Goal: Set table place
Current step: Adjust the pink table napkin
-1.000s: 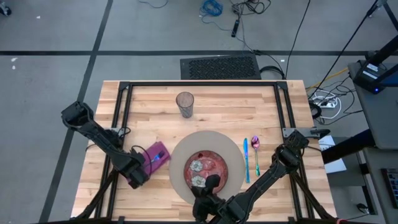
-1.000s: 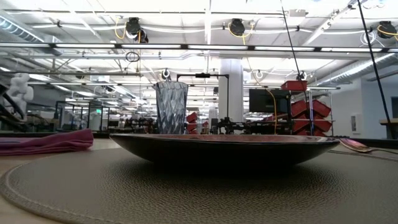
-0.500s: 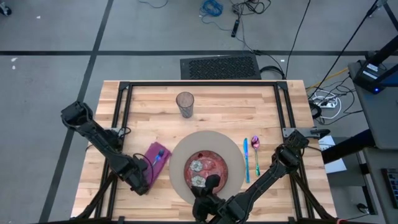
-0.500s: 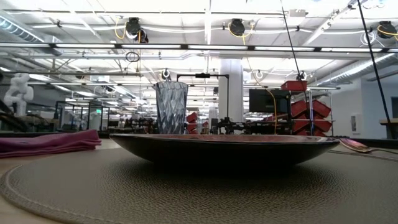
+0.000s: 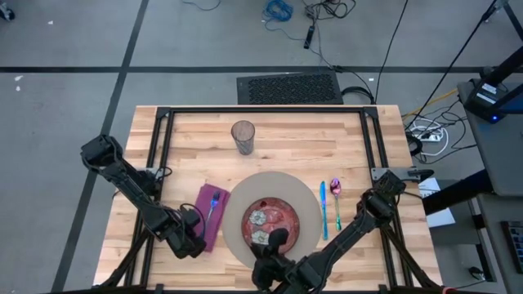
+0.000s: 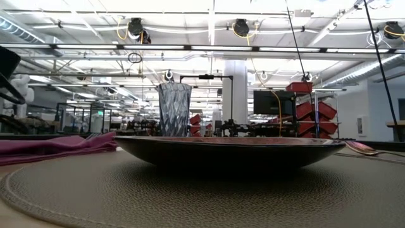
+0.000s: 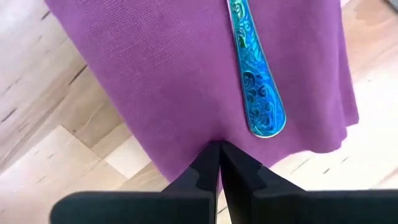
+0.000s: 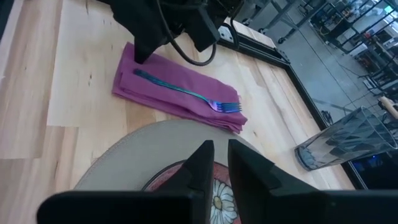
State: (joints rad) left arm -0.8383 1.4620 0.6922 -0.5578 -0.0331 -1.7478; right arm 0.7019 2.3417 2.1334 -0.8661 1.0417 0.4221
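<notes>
The right gripper (image 5: 278,242) hangs at the near edge of the table (image 5: 278,140), over the near rim of the plate (image 5: 271,223). Its fingers (image 8: 202,163) stand a narrow slit apart with nothing between them, and this arm waits.

The red patterned plate sits in the middle of the round mat (image 5: 306,196), near centre of the table. To the mat's right lie a blue knife (image 5: 324,211) and a pink-bowled spoon (image 5: 336,198), side by side and just off the mat.

Left of the mat lies the purple napkin (image 5: 204,222), with a blue fork (image 5: 213,206) resting along its top, tines pointing far. The left gripper (image 5: 194,242) is at the napkin's near end. Its fingers (image 7: 208,168) are pressed together, and the wrist view shows the napkin's hem running into the seam between them, so it appears to be pinching the cloth.

A second ago the napkin sat farther left, bunched and angled under the gripper. Now it lies long and flat close beside the mat, with the fork in plain sight.

At the far side, well apart from the rest, stands the clear glass (image 5: 243,137), upright.

I judge the place all but set; what looks left is letting go of the napkin and perhaps bringing the glass closer.
</notes>
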